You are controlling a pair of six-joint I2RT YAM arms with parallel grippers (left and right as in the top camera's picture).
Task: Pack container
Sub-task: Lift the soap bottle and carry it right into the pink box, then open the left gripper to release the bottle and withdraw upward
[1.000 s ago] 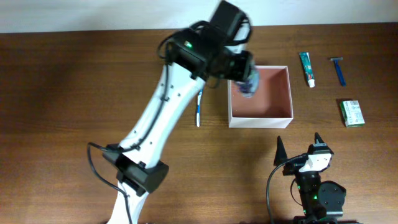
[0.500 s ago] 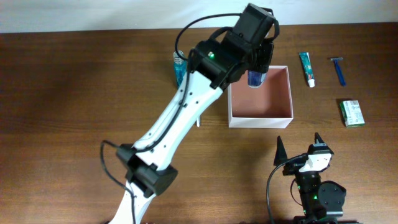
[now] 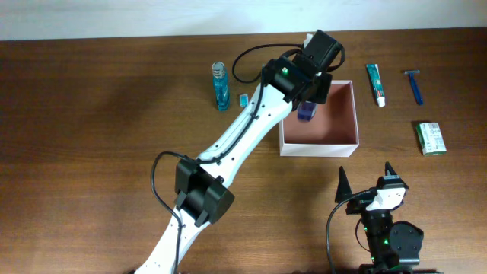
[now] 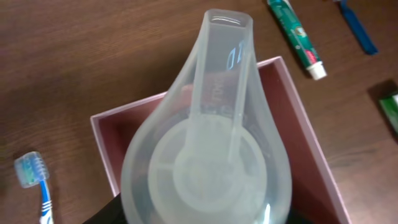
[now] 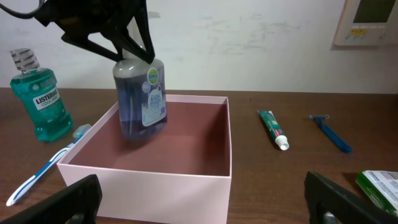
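1. Left gripper: fingers pinch the top of the soap bottle from above. Jaws stand part-way apart, set by the bottle's neck. The bottle hangs slightly tilted.
2. Right gripper: fingers spread wide, holding nothing, parked near the front table edge and well apart from the work.
3. Step in hand, as I judge it: setting the soap bottle into the container.
4. The bottle's base sits low inside the container's rear-left corner. Cannot tell whether it touches the floor.
5. To do it well: lower straight down until the base rests flat and keep clear of the near wall. Right the tilt before letting go, or the tall bottle may topple.
6. Open only enough to free the neck, then lift vertically so the fingers do not drag it over.
7. Container: on the table right of centre, thin white walls, reddish-pink floor. The visible floor is bare apart from this bottle.
8. Soap bottle: filled with purple-blue liquid.
9. Mouthwash bottle: upright left of the container, teal liquid inside.
10. Not yet packed: toothbrush, toothpaste, razor, green packet.
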